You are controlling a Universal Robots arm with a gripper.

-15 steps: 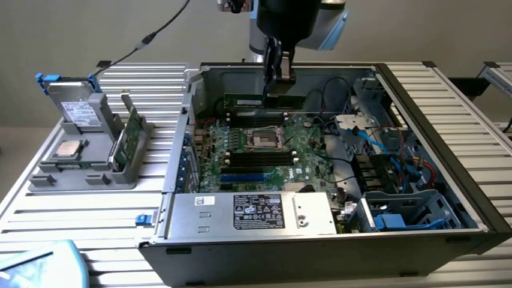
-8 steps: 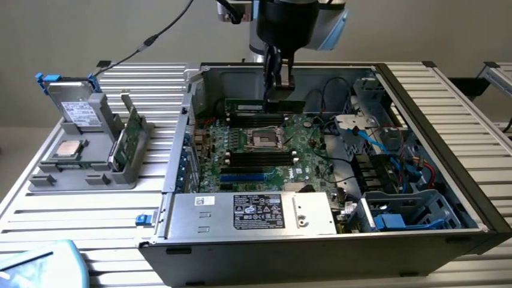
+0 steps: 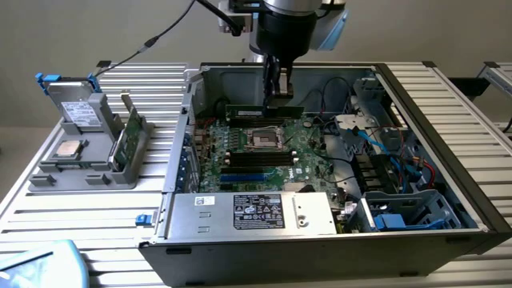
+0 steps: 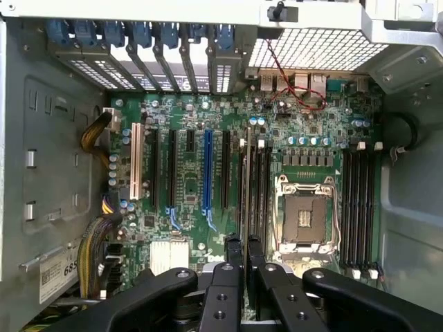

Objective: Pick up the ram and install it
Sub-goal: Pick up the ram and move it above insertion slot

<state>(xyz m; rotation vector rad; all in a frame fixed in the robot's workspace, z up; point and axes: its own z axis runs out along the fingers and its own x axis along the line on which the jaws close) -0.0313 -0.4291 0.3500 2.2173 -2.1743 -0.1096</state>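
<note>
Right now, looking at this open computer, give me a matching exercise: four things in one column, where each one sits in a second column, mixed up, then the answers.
1. ram
2. CPU socket
3. power supply
4. expansion card

A. in the grey stand outside the case
B. on the motherboard, between memory slots
C. held by the gripper above the motherboard
D. along the case's edge, bearing a black label

Pairs: 1-C, 2-B, 3-D, 4-A

Case walls (image 3: pixel 232 87) ring the gripper (image 3: pixel 279 102) — open overhead.
</note>
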